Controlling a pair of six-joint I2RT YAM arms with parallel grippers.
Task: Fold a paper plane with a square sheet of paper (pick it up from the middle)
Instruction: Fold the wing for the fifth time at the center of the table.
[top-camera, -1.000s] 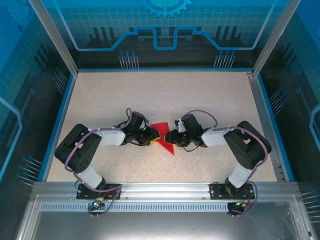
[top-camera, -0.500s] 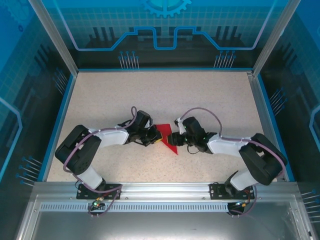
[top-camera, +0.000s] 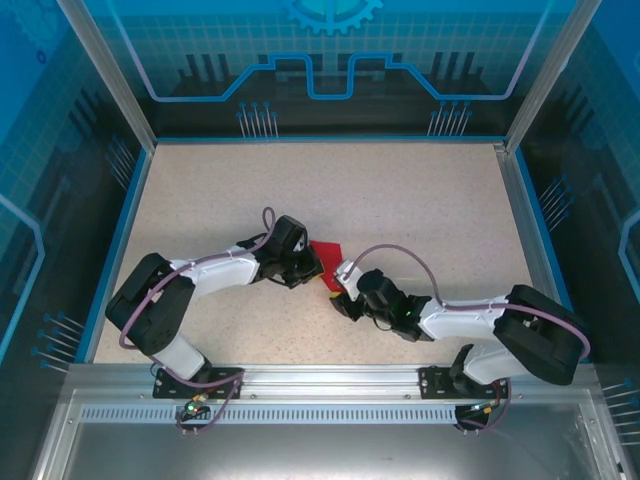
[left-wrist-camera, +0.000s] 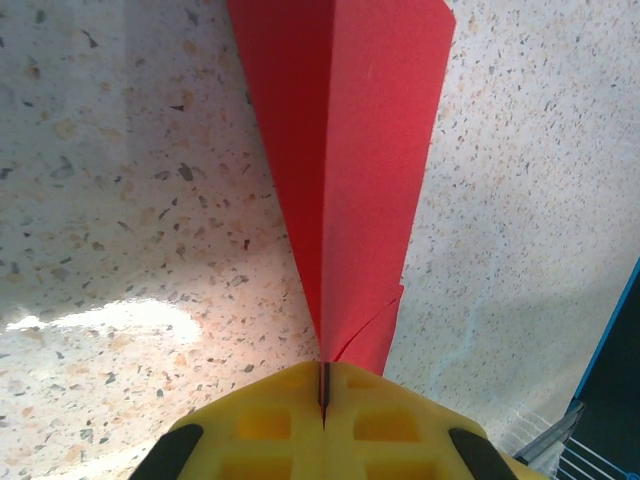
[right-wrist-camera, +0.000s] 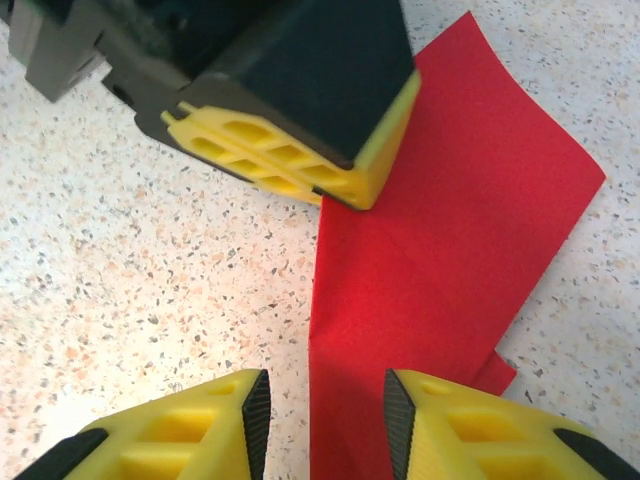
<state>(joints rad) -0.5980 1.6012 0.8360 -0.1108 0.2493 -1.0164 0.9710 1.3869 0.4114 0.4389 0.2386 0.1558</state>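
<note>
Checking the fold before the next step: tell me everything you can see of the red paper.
The red paper is thin, plain and matte, folded into layered flaps with a lengthwise crease. It sits near the middle of the speckled table. The left gripper is shut on one edge; the opposite end passes between the right gripper's open fingers.

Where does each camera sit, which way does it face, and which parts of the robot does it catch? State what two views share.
Top external: above and behind the robot, facing down at the table; both arms, left hand, right hand and red paper show.
Left wrist: on the left arm, facing along its shut fingers pinching the paper's narrow end.
Right wrist: on the right arm, facing past its open fingers toward the left hand.
Shared: both wrist views show the paper.
</note>
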